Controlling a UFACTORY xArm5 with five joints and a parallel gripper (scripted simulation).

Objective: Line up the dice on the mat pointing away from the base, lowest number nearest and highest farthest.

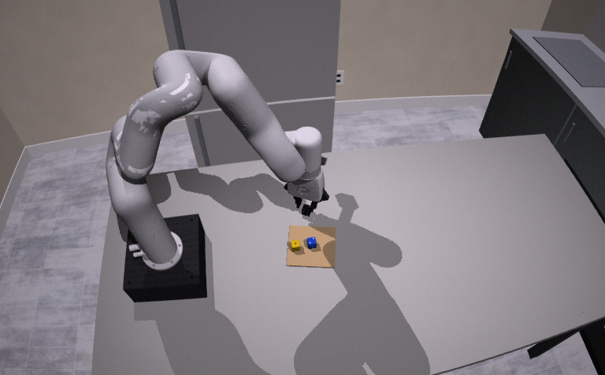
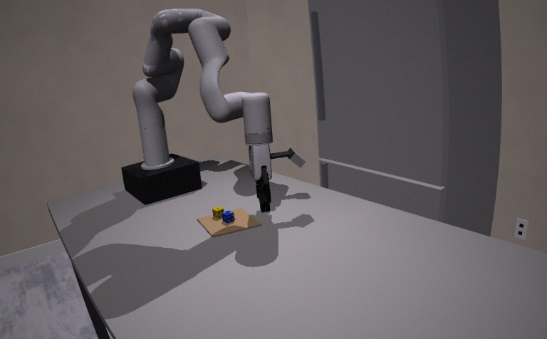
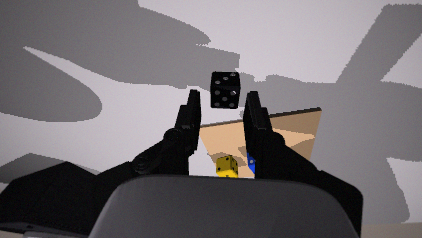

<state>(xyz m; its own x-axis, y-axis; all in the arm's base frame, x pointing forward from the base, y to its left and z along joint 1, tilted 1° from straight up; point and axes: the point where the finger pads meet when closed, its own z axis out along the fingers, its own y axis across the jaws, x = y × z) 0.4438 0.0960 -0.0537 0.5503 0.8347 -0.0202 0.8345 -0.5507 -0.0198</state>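
A black die with white pips lies on the grey table just off the tan mat, by the mat's edge. My gripper hangs above this die, fingers partly open, one on each side of it and clear of it. Nothing is between them. In the exterior view the gripper hides the black die. A yellow die and a blue die sit side by side on the mat; the yellow one is nearer the base. The wrist view shows the yellow die, and the blue die partly behind a finger.
The arm's black base block stands at the table's left end. A tall grey cabinet is behind the table and a dark counter is at the right.
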